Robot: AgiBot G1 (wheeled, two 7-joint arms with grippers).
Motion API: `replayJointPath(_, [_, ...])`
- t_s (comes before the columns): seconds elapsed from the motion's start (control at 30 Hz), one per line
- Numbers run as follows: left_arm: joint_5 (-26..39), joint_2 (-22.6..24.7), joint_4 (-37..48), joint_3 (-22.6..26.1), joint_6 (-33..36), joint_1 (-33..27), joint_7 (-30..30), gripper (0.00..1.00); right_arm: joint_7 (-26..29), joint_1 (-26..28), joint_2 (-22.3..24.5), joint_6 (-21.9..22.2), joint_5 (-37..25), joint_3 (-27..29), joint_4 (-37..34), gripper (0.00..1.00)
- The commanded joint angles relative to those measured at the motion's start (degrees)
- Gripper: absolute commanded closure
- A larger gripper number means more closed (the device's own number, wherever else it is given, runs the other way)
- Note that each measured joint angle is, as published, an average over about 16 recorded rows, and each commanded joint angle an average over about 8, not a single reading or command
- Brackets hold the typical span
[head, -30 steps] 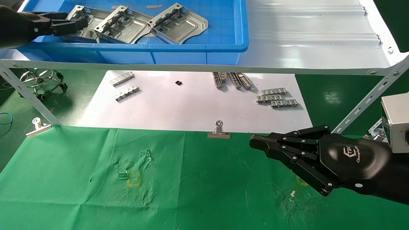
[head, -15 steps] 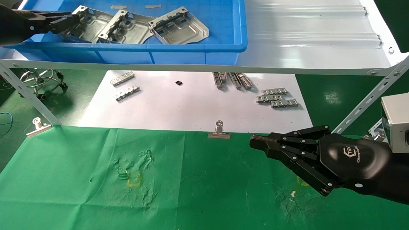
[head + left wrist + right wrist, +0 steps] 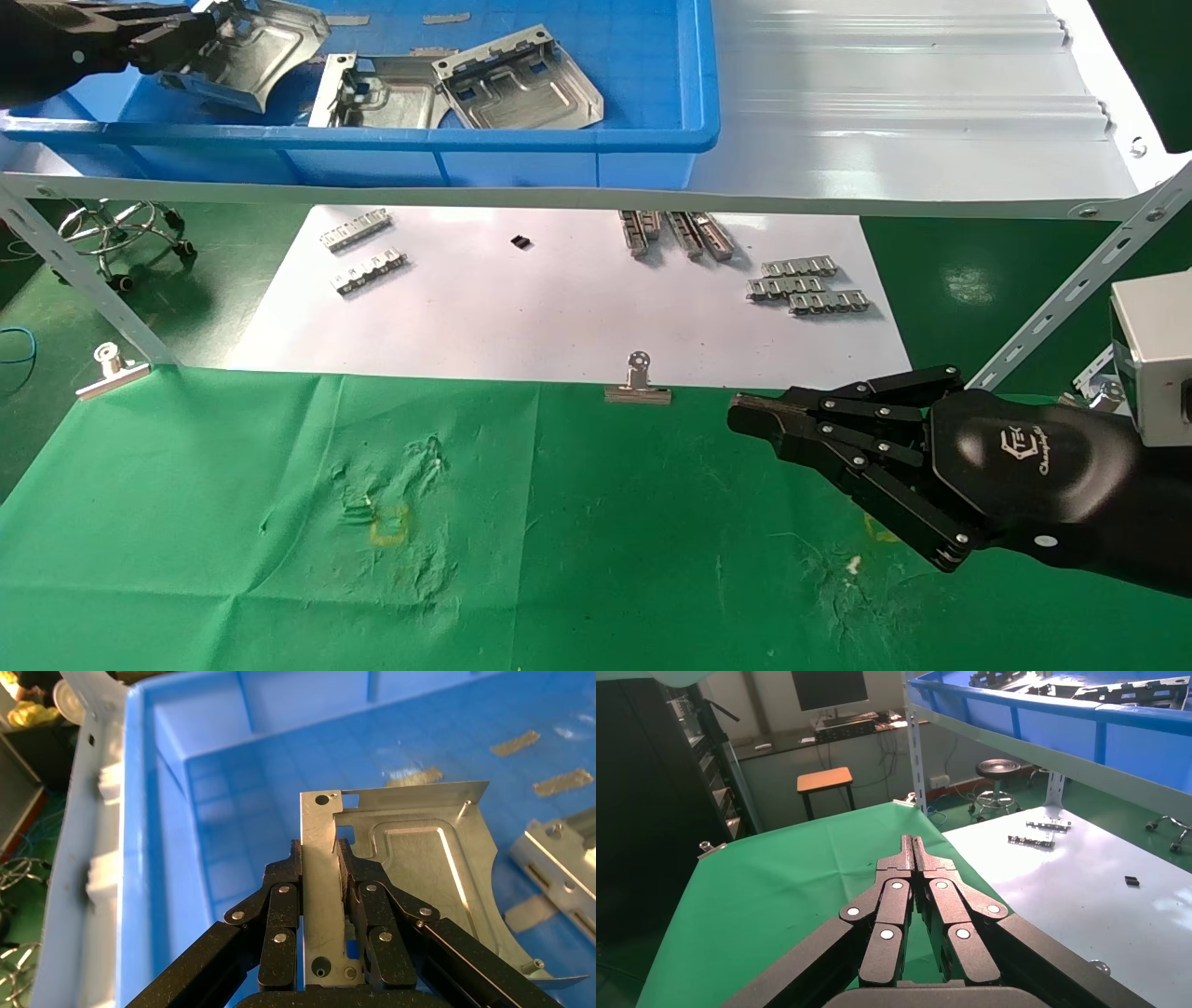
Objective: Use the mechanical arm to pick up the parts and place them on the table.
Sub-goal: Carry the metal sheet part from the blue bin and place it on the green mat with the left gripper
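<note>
The left hand [image 3: 323,906] is closed on the folded edge of one metal plate [image 3: 415,860], holding it tilted above the floor of the blue bin [image 3: 652,140] on the shelf beyond the far left corner of the green surface [image 3: 596,559]; two more plates [image 3: 466,89] lie in the bin. The plate looks thin, stiff, light and smooth with sharp edges, so a firm pinch across the flat folded edge is probably the most secure hold. The right hand [image 3: 745,415] is closed, holds nothing and hovers near the surface's right edge.
</note>
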Motion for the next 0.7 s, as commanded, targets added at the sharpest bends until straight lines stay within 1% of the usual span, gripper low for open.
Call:
replayJointPath(0.03, [-0.3,-0.1,-0.4,-0.3,-0.4,0.0,0.0,1.00,0.0,0.0,0.0,0.0,0.0,0.0,0.0,1.00])
replayJointPath(0.17, [-3.1,-0.9,-2.2,-1.8,1.9,0.9,0.8,1.00,0.0,0.0,0.0,0.0,0.0,0.0,0.0,1.00])
replayJointPath(0.33, [-7.1,-2.4,-4.9,-3.7,7.4,2.2,3.6,1.00,0.0,0.0,0.0,0.0,0.0,0.0,0.0,1.00])
replayJointPath(0.53, [-12.4,-4.1,-7.9,-5.8,16.9,3.8,8.6,1.00,0.0,0.0,0.0,0.0,0.0,0.0,0.0,1.00])
replayJointPath(0.7, [-15.8,-5.0,-10.0,-6.7,26.1,5.0,14.4,1.00,0.0,0.0,0.0,0.0,0.0,0.0,0.0,1.00])
